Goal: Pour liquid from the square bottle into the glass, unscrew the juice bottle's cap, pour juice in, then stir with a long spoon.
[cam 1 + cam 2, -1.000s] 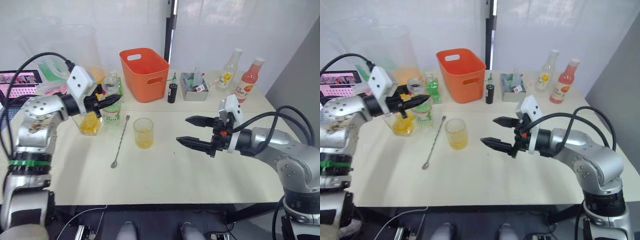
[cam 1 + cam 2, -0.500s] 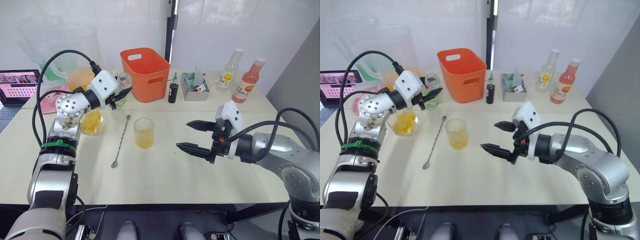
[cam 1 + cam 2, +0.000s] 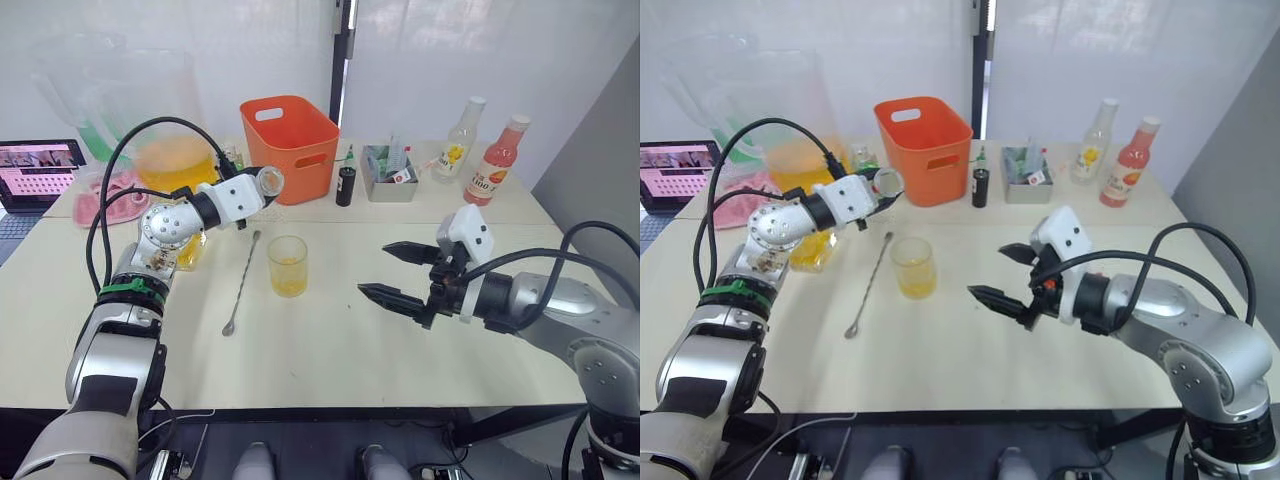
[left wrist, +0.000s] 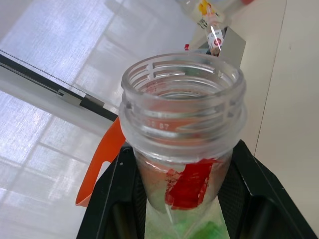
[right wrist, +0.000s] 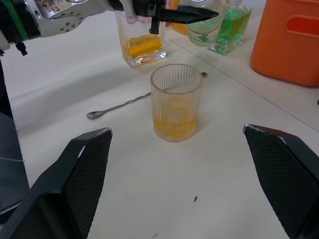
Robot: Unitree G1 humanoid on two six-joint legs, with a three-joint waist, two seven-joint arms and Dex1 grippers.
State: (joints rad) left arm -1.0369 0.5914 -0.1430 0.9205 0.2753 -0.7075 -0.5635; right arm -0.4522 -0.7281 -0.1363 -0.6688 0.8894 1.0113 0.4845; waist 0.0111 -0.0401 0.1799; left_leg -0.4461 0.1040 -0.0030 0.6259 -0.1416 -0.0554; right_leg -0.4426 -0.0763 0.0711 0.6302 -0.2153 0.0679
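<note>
1. My left end effector (image 4: 182,199) is clamped on the juice bottle (image 4: 183,124) just below its neck; the bottle is lifted off the surface and tipped nearly level, its open, capless mouth (image 3: 268,181) pointing away from the orange bin (image 3: 290,146).
2. The glass (image 3: 287,265) stands upright on the surface (image 3: 330,340), below and just to the right of the bottle's mouth, with a shallow layer of yellow-orange liquid (image 5: 173,128) in the bottom.
3. The long spoon (image 3: 241,283) lies flat just to the left of the glass, apart from it, its bowl toward me.
4. The square bottle (image 5: 141,42) stands behind the spoon, under my left arm, with yellow-orange contents.
5. My right end effector (image 3: 398,272) hovers to the right of the glass, its fingers spread wide apart and empty.
6. Along the back stand a small green bottle (image 5: 230,29), a small dark bottle (image 3: 345,186), a grey tray (image 3: 389,178), a yellow-labelled bottle (image 3: 459,128) and a pink-labelled bottle (image 3: 498,162).
7. A big pitcher (image 3: 170,110) and a laptop (image 3: 38,170) sit at the far left.
</note>
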